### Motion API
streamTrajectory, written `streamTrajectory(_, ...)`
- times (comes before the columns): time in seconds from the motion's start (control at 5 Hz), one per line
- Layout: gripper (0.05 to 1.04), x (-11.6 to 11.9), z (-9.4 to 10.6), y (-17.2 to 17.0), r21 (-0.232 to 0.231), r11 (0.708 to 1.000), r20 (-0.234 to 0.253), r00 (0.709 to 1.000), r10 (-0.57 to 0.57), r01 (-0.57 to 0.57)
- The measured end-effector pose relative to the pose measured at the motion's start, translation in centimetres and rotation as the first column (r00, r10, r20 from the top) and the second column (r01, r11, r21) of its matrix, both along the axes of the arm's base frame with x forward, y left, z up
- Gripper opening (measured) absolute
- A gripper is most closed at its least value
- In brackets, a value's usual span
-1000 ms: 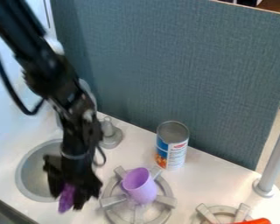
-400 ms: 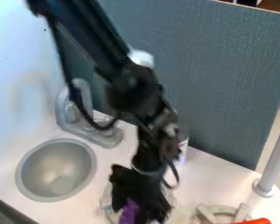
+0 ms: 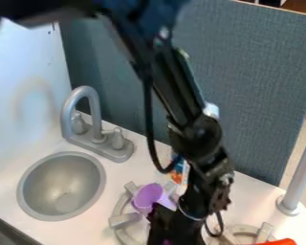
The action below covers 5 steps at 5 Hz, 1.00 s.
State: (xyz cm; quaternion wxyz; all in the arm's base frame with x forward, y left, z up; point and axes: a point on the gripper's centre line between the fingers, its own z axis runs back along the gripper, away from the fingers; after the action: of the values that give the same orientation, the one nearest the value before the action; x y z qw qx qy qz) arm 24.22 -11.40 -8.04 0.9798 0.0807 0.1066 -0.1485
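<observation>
One purple cup (image 3: pixel 151 197), mouth apparently up

Sink (image 3: pixel 56 184) satiny metal; cup (image 3: pixel 149 197) smooth plastic; divider (image 3: pixel 257 86) rough matt cloth; faucet (image 3: pixel 67 117) matt, possibly plastic.

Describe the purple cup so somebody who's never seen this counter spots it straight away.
Start at the round grey sink. Right of it in the picture, on a grey burner, sits the purple cup, partly hidden by the black gripper. It is plain purple, unlike the printed can behind it.

A purple thing (image 3: pixel 167 242) — mostly hidden — sits within the black gripper (image 3: pixel 169 237).
</observation>
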Motion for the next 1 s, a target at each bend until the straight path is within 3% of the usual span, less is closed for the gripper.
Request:
streamTrajectory(0.2,0.742,0.5,-1.5,-0.3,0.026,0.999,-0.008,1.000,0.019,-0.019)
streamTrajectory(0.6,0.743,1.5,-2.6,-0.5,0.047,0.999,-0.020,1.000,0.024,-0.024)
streamTrajectory(0.8,0.786,1.5,-3.0,-0.2,0.034,0.999,-0.057,0.998,0.034,-0.032)
streamTrajectory(1.0,0.987,1.3,-2.9,-0.2,0.034,0.998,-0.075,0.996,0.056,-0.054)
